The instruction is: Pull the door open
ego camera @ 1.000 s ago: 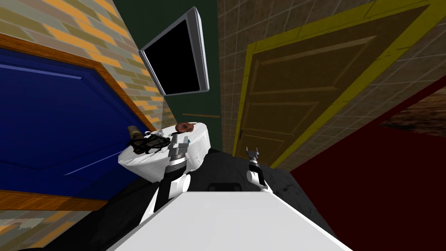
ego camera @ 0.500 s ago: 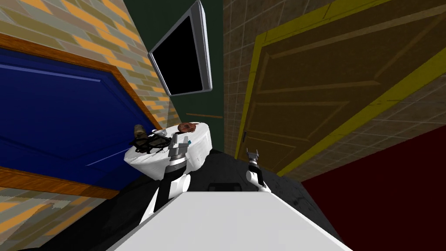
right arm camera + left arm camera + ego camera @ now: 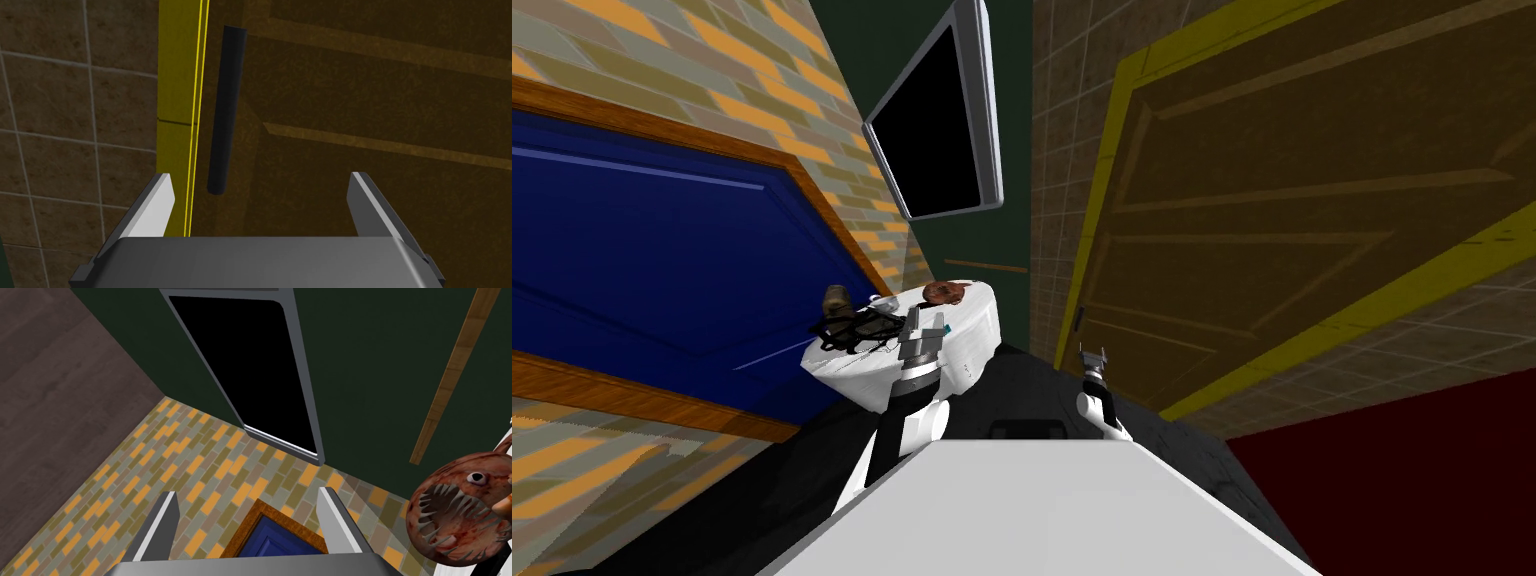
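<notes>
The fingers of my right gripper (image 3: 262,182) stand wide, aimed at the brown door (image 3: 380,90) at my 1 o'clock. I judge this is so its dark bar handle (image 3: 226,110), beside the yellow frame (image 3: 177,75), can pass between them. My left gripper (image 3: 247,503), equally wide, hangs above the white bench (image 3: 842,375) at 11 o'clock.

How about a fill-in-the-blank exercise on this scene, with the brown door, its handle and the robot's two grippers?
The brown panelled door sits in a ___ frame. Its dark cylindrical bar handle lies ahead of the right gripper, whose fingers stand ___. The reddish toothed fish head rests on a round ___ table. The open left gripper holds ___.
Missing words: yellow; open; white; nothing.
</notes>
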Robot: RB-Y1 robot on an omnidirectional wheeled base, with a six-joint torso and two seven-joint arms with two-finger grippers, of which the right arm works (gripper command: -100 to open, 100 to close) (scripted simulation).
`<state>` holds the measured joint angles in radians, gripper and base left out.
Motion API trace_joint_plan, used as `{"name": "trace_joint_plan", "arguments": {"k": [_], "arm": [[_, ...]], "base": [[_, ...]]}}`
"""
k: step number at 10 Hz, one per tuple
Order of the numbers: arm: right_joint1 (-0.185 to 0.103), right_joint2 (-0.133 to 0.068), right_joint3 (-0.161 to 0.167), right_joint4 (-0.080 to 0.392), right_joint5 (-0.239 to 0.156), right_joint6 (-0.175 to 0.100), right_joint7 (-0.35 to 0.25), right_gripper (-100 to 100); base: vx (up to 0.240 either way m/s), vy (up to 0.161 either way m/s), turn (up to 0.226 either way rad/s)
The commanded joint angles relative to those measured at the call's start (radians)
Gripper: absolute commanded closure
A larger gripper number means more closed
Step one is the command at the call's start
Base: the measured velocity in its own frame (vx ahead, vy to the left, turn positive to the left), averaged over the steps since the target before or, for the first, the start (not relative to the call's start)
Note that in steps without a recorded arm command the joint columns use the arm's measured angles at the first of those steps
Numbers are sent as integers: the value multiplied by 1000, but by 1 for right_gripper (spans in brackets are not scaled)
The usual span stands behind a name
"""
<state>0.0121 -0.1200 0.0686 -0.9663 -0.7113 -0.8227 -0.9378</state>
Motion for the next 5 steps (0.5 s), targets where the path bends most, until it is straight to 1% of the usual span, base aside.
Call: {"name": "trace_joint_plan", "arguments": {"k": [1,2,3,5], "arm": [[-16,1,2,39,-20,-13,-27,-100],[-33,0,5,82,-45,-25,-57,-100],[-39,0,6,99,-55,-30,-69,-100],[-53,0,8,134,-76,-40,-94,-100]], "base": [[75,-37,101],[109,-40,185],[115,-47,154],[88,-35,75]]}}
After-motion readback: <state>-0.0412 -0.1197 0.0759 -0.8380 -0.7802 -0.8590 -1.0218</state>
